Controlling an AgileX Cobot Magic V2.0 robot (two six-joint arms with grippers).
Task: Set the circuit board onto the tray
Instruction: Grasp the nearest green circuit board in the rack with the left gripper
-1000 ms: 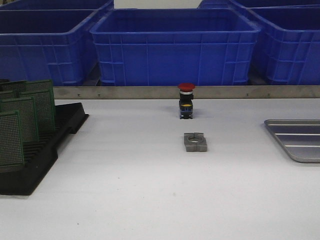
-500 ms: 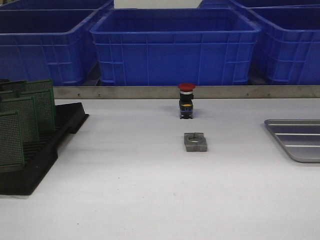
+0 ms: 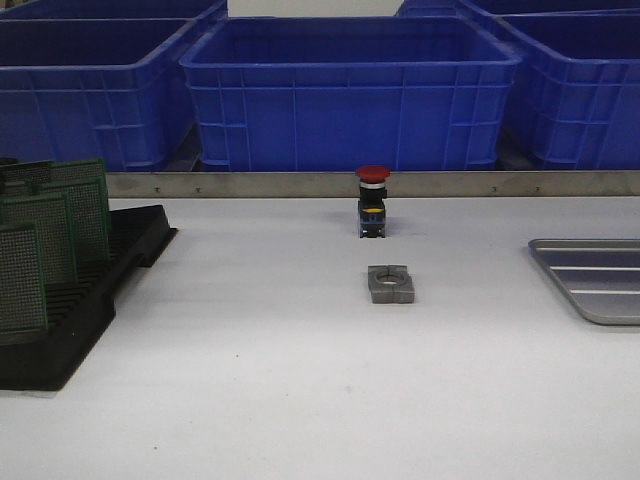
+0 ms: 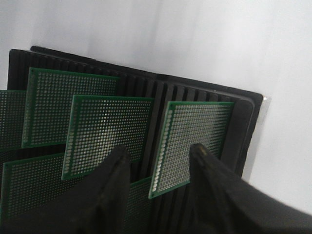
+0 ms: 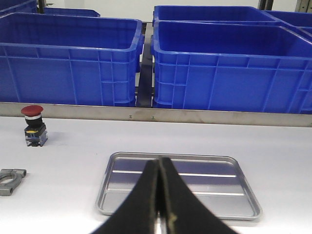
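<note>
left hand (image 4: 158, 156) agape over circuit board (image 4: 192, 141) (wrist view only) | right hand (image 5: 159, 168) pinched empty above tray (image 5: 178, 183)

Looks like an electronics assembly/workshop bench. Big blue plastic bins (image 3: 350, 90) line the back behind a metal rail (image 3: 370, 184), and a black slotted rack (image 3: 75, 300) holds green perforated circuit boards (image 4: 190, 141). A red-capped pushbutton switch (image 3: 372, 200), a grey metal bracket (image 3: 390, 284) and a metal tray (image 5: 178, 187) sit on the white worktop (image 3: 300, 400).

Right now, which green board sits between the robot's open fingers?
The circuit board at the black rack's outer end; the left gripper straddles its corner, while the other boards stand farther along.
</note>
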